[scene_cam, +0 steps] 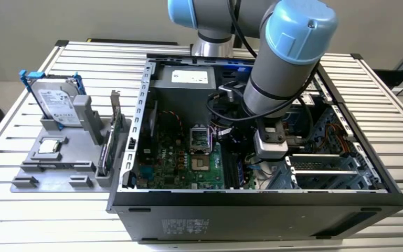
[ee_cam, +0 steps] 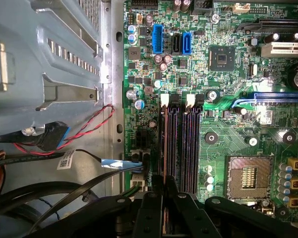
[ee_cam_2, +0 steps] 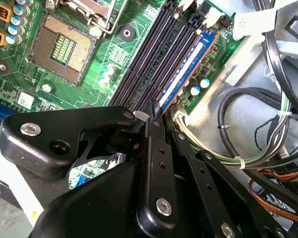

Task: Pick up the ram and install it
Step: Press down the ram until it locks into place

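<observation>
One ram (ee_cam_2: 186, 67) stands edge-down in the slot nearest the motherboard's (ee_cam_2: 89, 74) edge, at one o'clock from the gripper (ee_cam_2: 156, 111), whose fingers pinch it near its middle, apparently steadying it for seating.

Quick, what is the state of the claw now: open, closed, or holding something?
Claw: closed on the ram, which stands edge-on in a memory slot on the motherboard.

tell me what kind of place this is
Probably a robotics lab or test bench for computer assembly. An open computer case lies on a slatted metal table with the robot arm reaching inside, and a grey fixture beside it holds a hard drive upright.
</observation>
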{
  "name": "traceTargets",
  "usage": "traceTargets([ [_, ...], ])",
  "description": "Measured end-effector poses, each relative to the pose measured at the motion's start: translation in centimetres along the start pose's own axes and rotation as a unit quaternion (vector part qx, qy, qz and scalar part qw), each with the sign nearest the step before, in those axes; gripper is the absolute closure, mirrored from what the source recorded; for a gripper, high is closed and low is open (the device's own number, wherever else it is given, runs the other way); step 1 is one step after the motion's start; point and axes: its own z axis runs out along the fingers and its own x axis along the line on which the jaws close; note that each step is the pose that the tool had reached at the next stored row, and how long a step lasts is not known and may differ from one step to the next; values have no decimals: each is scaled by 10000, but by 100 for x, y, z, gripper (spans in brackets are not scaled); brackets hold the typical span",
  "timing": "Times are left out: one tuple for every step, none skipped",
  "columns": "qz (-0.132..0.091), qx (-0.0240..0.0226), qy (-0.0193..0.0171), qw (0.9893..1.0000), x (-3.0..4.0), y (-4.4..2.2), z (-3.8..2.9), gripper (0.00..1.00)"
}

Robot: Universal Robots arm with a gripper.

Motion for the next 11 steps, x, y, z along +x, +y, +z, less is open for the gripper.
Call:
traceTargets([
  [0, 0, 0, 10000, 0, 0, 1, 100],
  [0, 0, 0, 10000, 0, 0, 4, 100],
  [0, 1, 1, 10000, 0, 0, 7, 100],
  [0, 1, 0, 10000, 0, 0, 8, 100],
  [0, 0, 0, 10000, 0, 0, 8, 100],
  [4, 0, 0, 10000, 0, 0, 9, 100],
  [7, 1, 1, 10000, 1, 0, 13, 100],
  [9, 2, 1, 10000, 1, 0, 17, 100],
  [10, 1, 0, 10000, 1, 1, 22, 100],
  [11, 1, 0, 10000, 1, 1, 28, 100],
  [11, 0, 0, 10000, 1, 1, 31, 100],
])
